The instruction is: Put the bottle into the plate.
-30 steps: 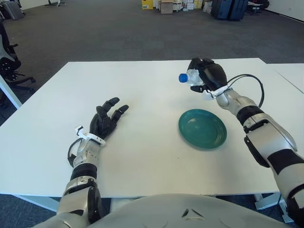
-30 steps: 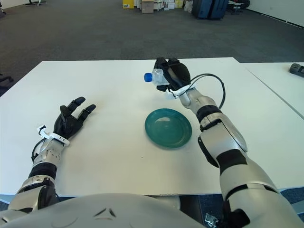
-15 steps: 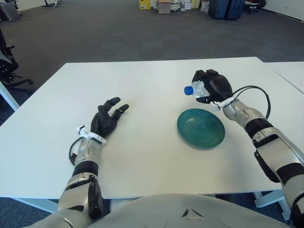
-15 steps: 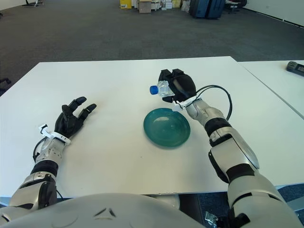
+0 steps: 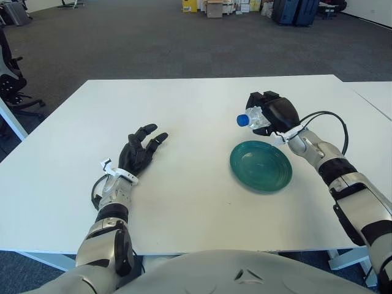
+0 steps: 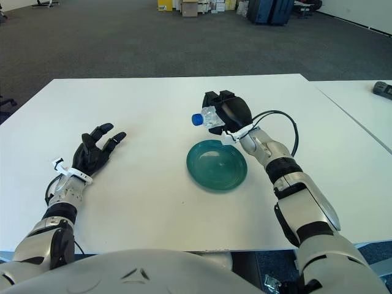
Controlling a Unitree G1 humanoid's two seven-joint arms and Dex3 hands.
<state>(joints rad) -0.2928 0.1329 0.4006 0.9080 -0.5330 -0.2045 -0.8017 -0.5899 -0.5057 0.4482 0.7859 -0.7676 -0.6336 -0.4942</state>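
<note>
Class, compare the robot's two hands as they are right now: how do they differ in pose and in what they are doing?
The left hand hovers low over the table with its fingers spread and holds nothing; the right hand is raised, its fingers curled around the bottle. The right hand is just beyond the plate; the left hand is far from it. Both hands are black.

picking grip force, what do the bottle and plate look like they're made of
Bottle: looks like thin clear plastic, see-through with a blue cap, held in the right hand above the table.
Plate: glossy dark green, with highlights on its surface; probably glazed ceramic, though hard plastic can't be ruled out.
</note>
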